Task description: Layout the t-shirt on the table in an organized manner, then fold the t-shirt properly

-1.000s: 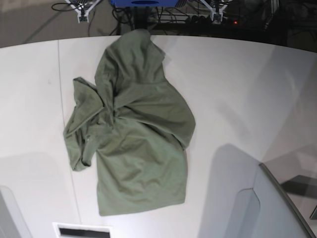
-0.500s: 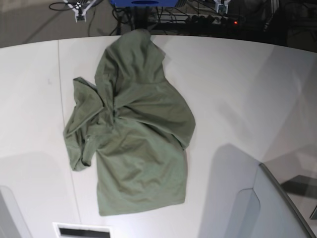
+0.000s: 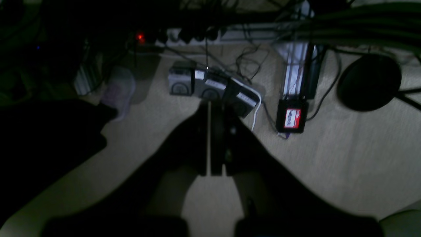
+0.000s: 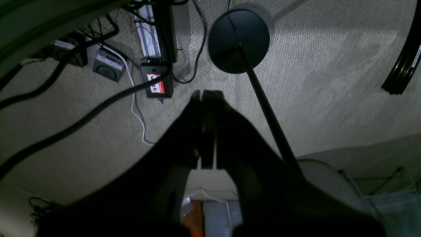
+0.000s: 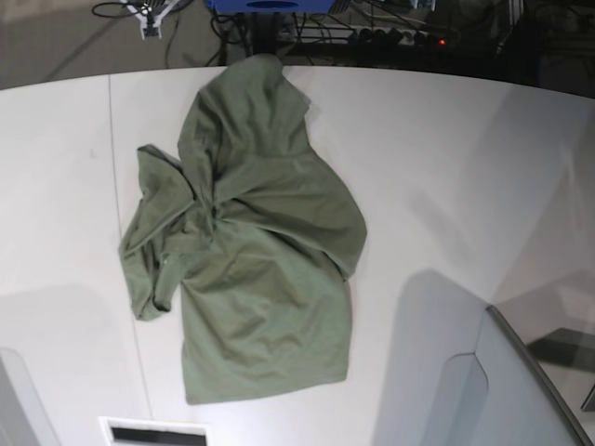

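Note:
The olive-green t-shirt (image 5: 246,242) lies crumpled on the white table (image 5: 446,167). Its top is bunched toward the far edge, a sleeve is folded in at the left, and the hem lies toward the near edge. Neither gripper touches it. In the left wrist view my left gripper (image 3: 210,110) is a dark silhouette with its fingers pressed together, hanging over the carpeted floor. My right gripper (image 4: 204,93) looks the same in the right wrist view, shut and empty above the floor. The shirt appears in neither wrist view.
A grey angled panel (image 5: 521,390) rises at the near right corner of the table, and a dark slot (image 5: 153,433) sits at the near edge. Cables, power strips (image 3: 210,85) and a round black stand base (image 4: 238,39) lie on the floor beyond the table.
The white arm parts at the top edge of the base view have drifted upward, the right-hand one almost out of frame. The t-shirt has not moved.

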